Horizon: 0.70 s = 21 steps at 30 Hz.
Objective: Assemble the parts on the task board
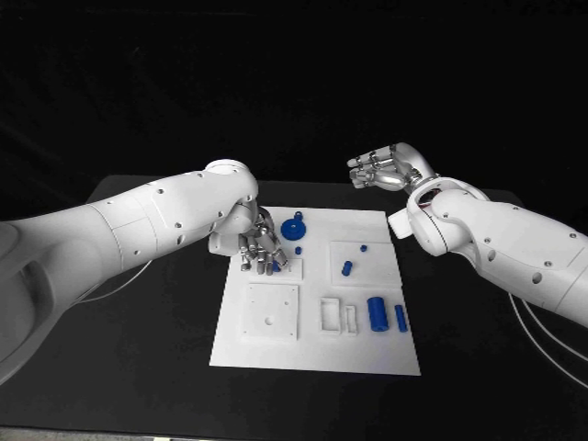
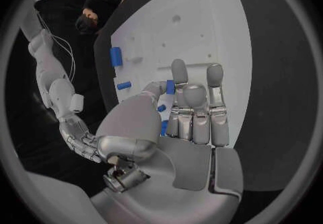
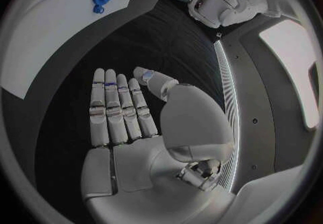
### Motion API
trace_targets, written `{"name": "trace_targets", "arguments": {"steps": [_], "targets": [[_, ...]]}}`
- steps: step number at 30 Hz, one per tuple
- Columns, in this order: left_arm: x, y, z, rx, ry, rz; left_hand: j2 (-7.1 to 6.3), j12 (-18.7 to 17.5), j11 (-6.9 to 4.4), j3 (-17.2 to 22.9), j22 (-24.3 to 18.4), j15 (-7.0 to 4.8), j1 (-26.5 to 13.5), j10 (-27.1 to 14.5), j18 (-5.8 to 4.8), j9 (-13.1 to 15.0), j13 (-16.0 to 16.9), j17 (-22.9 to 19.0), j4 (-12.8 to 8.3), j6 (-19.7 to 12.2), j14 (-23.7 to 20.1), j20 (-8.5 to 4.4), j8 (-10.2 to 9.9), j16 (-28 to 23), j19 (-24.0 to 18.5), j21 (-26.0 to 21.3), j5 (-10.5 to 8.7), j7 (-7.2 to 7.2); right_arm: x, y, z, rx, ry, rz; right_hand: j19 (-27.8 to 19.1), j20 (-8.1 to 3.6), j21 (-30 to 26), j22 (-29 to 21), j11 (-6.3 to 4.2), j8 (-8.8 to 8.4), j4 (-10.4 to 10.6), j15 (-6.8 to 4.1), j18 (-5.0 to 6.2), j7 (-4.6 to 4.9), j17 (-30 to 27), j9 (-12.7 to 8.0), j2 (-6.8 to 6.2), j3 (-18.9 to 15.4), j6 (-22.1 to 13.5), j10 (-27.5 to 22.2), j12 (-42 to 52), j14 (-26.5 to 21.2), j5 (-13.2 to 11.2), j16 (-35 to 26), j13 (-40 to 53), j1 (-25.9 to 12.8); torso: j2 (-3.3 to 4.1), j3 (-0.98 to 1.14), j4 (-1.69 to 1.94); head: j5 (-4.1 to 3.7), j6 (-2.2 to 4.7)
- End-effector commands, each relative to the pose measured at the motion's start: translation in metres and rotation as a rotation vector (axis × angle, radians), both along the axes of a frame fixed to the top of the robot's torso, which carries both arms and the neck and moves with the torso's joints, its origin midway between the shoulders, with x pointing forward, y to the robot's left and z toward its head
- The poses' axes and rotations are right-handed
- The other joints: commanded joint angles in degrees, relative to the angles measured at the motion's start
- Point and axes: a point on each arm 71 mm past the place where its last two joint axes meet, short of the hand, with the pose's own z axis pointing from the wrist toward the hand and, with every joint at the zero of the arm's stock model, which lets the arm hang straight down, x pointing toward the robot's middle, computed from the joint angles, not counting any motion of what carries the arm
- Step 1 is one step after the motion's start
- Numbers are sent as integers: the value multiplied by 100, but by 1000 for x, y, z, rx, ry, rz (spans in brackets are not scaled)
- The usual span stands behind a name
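The white task board lies in the middle of the black table. My left hand hangs over its far left part, fingers pointing down at the board. In the left wrist view a small blue part sits pinched between the thumb tip and a finger of that left hand. A round blue part lies just beyond the hand. My right hand is raised past the board's far right corner; in the right wrist view this right hand has straight fingers and holds nothing.
A small blue peg and a blue dot sit on a raised square at the board's middle right. Two blue cylinders lie near its right edge. A white square plate lies at the near left.
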Motion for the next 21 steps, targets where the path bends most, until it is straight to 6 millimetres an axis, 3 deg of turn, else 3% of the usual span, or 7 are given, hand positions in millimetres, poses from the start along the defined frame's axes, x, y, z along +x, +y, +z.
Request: {"name": "trace_targets", "arguments": {"steps": [1,7,21], "targets": [[-2,-4,0,-9,14,-8,112,34,10,816,120,-5,94,66,-1,7,7,9,-865,0,-18,1,-2,37,14,34,-8,-47,-1,2,0,-7,-3,19,-44,-9,17,-8,10,1,-11,-11,68,-3,-9,5,-51,1,-35,-35,-18,-41,21,-20,-9,3,3,0,-1,-3,6],[-1,-4,1,-10,1,6,114,34,9,813,120,-5,89,67,0,11,7,9,-861,-4,-15,1,-2,35,18,36,-14,-47,-1,3,1,-6,-3,23,-44,-9,17,-8,10,1,-11,-11,68,-3,-9,5,-51,1,-35,-35,-18,-41,21,-20,-9,3,2,6,-4,-9,19],[1,-2,1,5,-24,21,131,38,3,805,118,-5,96,72,7,41,10,13,-857,-19,-3,2,8,28,32,37,-84,-50,-2,4,1,-6,-3,25,-44,-9,17,-8,10,1,-11,-11,68,-3,-9,5,-51,1,-35,-35,-18,-41,21,-20,-9,3,5,-1,-2,-17,8]]}}
